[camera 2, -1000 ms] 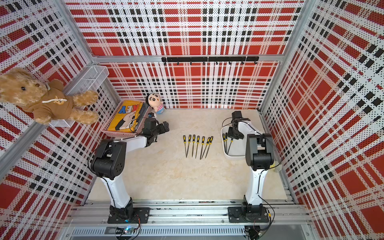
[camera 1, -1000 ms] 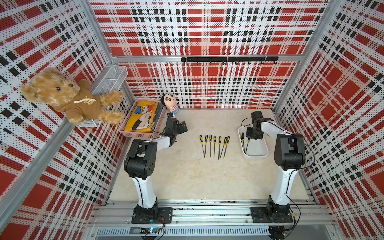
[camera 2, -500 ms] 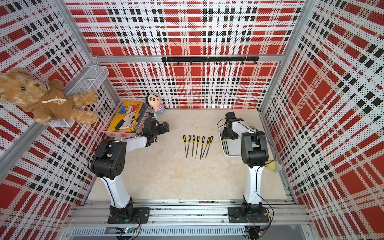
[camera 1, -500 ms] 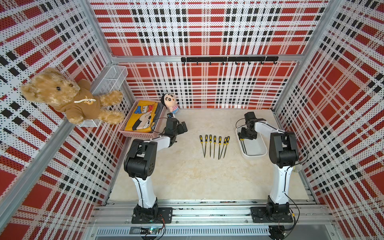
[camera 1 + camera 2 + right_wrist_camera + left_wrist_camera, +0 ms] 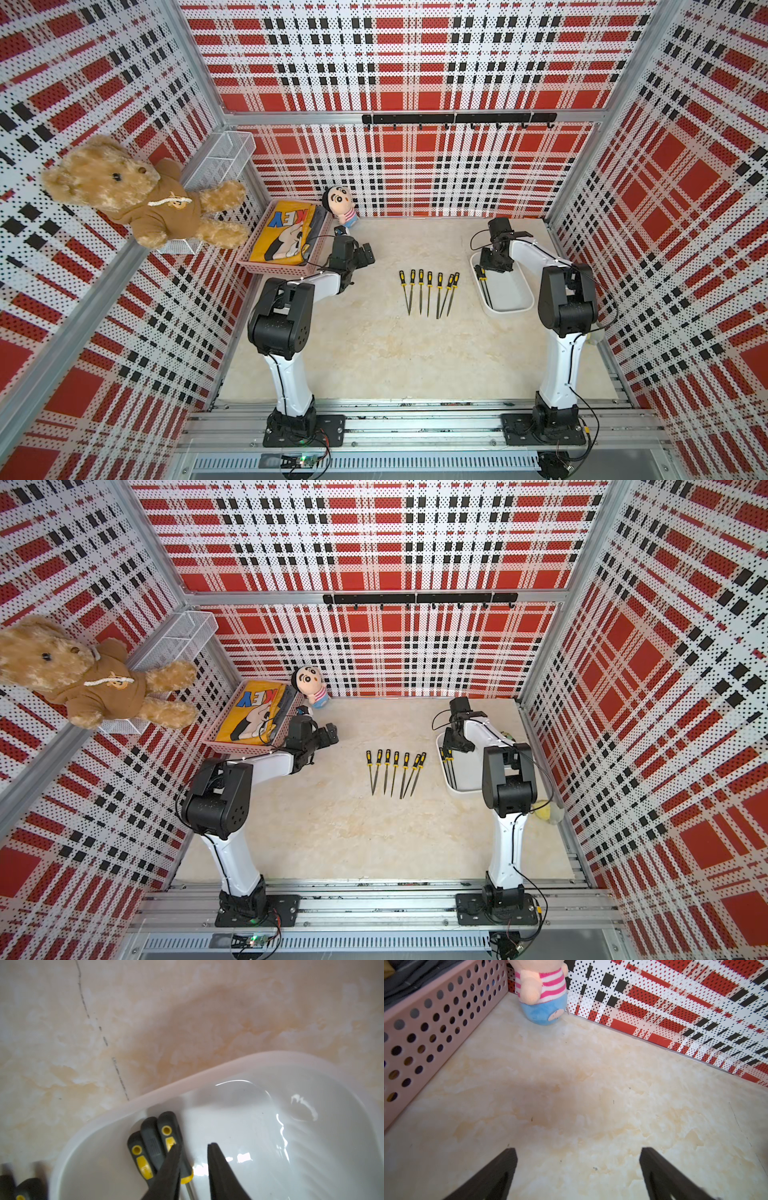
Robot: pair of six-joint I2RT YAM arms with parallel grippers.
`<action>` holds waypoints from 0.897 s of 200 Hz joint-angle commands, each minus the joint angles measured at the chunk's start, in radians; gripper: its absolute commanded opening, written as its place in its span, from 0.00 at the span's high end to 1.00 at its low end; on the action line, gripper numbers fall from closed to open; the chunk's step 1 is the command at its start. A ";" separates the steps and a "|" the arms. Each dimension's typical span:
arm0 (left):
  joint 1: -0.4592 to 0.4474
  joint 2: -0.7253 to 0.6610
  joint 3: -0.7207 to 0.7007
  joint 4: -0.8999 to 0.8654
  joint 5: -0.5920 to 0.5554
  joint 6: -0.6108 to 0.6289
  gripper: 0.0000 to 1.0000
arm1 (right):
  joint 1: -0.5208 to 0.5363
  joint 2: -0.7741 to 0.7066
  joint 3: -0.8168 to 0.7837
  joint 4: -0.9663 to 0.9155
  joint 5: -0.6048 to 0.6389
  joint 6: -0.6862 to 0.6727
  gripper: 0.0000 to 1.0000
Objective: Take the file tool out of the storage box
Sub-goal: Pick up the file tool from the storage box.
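Three file tools [image 5: 154, 1147] with black-and-yellow handles lie side by side inside the storage box [image 5: 249, 1068]. They lie against the box's long wall that faces the middle of the surface [image 5: 374, 353], their handle ends toward its far end. In a top view they show as dark strips [image 5: 482, 278] along that wall. The white storage box stands near the right edge of the surface, toward the far right corner.

My right end effector [image 5: 195, 1145] hangs inside the box at its far end, just beside the handles. Its fingers are slightly parted and the yellow end of the nearest handle, its metal shaft and the white box floor show in the gap. One finger [image 5: 170, 1172] crosses in front of the nearest handle; I cannot tell whether it touches.

Seven more files [image 5: 429, 291] lie in a row on the middle of the surface, just beside the box, handles toward the far edge.

My left end effector [image 5: 577, 1149] is spread wide above bare surface, gripping nothing, near the pink basket [image 5: 425, 1022] by the left edge. A small doll [image 5: 340, 205] stands in the far left corner.
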 commanded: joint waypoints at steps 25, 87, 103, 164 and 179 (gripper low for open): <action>0.005 -0.015 -0.020 0.010 -0.005 0.011 0.01 | 0.010 0.004 0.002 -0.004 -0.045 -0.019 0.70; 0.007 -0.018 -0.021 0.006 -0.006 0.013 0.01 | 0.007 0.048 -0.024 -0.008 -0.011 -0.035 0.71; 0.008 -0.018 -0.023 0.004 -0.007 0.013 0.01 | 0.002 0.045 -0.046 -0.001 -0.008 -0.036 0.71; 0.008 -0.016 -0.010 0.003 -0.006 0.013 0.01 | -0.013 0.051 -0.075 -0.002 -0.007 -0.059 0.73; 0.008 -0.016 -0.008 0.004 -0.002 0.013 0.01 | -0.013 0.049 -0.076 -0.001 -0.010 -0.058 0.82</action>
